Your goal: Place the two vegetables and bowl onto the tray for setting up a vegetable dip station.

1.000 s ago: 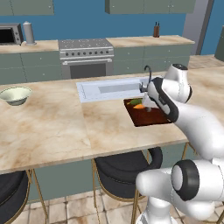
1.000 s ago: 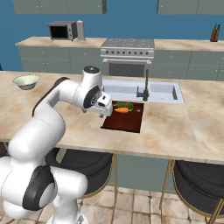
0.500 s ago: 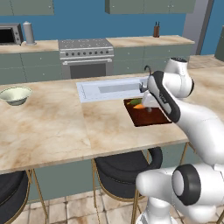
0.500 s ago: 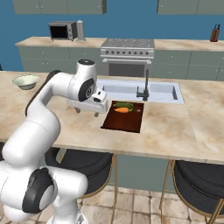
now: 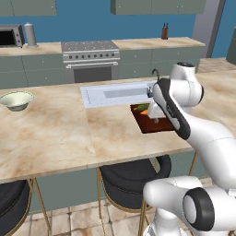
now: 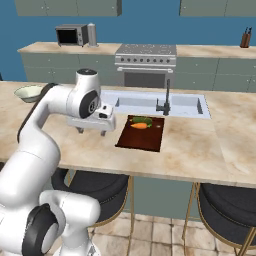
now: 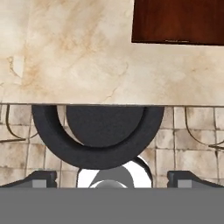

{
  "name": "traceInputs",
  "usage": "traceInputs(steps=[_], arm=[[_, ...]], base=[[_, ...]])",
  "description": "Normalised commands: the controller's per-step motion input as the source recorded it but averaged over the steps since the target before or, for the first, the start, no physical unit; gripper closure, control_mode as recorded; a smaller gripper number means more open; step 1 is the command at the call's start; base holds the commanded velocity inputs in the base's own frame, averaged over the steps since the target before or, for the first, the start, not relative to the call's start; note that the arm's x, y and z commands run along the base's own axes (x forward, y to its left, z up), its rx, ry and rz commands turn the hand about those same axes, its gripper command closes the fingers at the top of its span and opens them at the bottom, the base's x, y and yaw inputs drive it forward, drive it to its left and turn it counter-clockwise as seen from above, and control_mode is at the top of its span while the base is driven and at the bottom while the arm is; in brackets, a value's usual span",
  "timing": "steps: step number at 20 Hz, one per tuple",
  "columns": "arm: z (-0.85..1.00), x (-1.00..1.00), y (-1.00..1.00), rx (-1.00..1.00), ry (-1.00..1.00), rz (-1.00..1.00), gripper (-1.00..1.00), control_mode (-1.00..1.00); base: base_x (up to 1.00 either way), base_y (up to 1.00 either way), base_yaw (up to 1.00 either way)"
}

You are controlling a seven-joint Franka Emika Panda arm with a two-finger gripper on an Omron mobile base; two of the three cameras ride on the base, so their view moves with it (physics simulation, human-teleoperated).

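STATE: your gripper (image 6: 92, 131) hangs fully open and empty, left of centre in the right base view | ITEMS: carrot (image 6: 139, 126) and what looks like the cucumber (image 6: 142, 120) lie on the tray (image 6: 141, 140); bowl (image 5: 16, 100) sits far left, well apart | RISK: you face a long reach; a swinging elbow could clip the faucet (image 6: 165, 99), or a rim pinch could tip the bowl.

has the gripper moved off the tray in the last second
Yes. In the right base view the open gripper has swung left, away from the tray and faucet, toward the bowl.
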Motion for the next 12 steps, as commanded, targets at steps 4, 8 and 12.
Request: traceInputs(steps=[4,8,12], arm=[[0.00,-0.03,0.12,-0.02,0.00,0.11,-1.00,-1.00],[0.00,0.00,0.16,-0.02,0.06,0.09,-1.00,-1.00],[0.00,0.00,0.10,-0.01,0.04,0.03,-1.00,-1.00]], base=[[0.00,0.00,0.00],[0.00,0.00,0.00],[0.00,0.00,0.00]])
